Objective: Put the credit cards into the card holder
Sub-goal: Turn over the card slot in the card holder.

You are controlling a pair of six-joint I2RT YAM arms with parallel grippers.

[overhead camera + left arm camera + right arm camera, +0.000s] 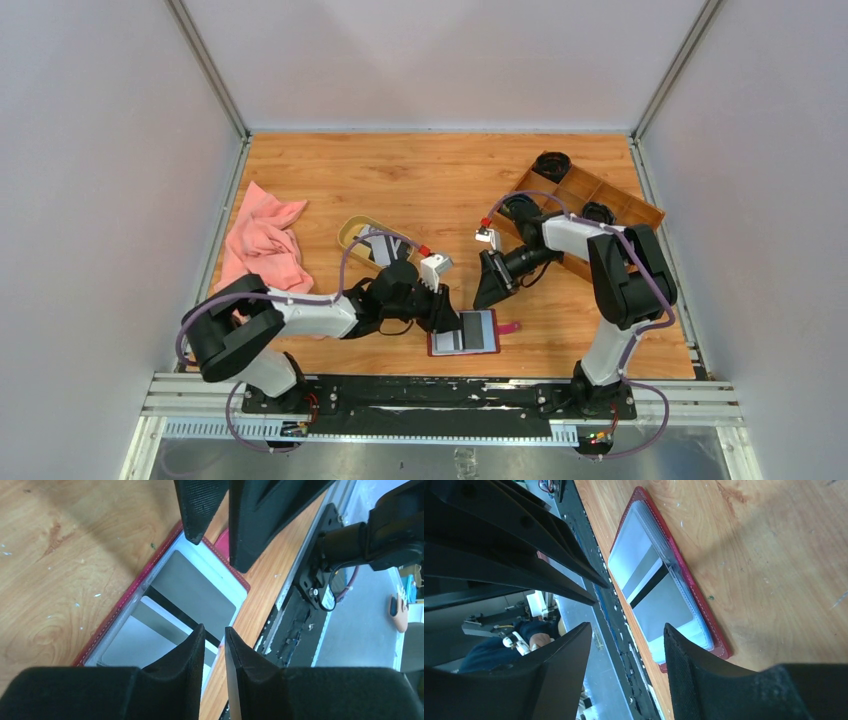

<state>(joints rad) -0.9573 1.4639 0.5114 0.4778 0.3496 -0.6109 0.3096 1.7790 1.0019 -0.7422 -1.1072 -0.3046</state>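
The card holder (465,333) lies open and flat on the table (420,180), right under your left jaws and just ahead of your right jaws, so it sits between the two. A card with a dark stripe (170,620) rests across its grey pockets. It looks partly slid in, but you cannot tell from here whether it is fully seated. Your left jaws are drawn close together with only a slim gap and nothing in it. Your right jaws are partly open and grasp nothing. I judge you are finishing off one card, with more to fetch. If that is so, the next move is to nudge the striped card home, then lift the left jaws clear and go back for another. The spare cards (378,240) wait in the oval dish (345,232), back behind your left jaws on the far side of that arm. Both sets of jaws crowd the holder, tips near each other, so withdraw one before moving the other. The left arm's cable arcs over the dish. A pink cloth (262,245) lies to the left of the dish, and a wooden tray (640,212) sits behind your right jaws.
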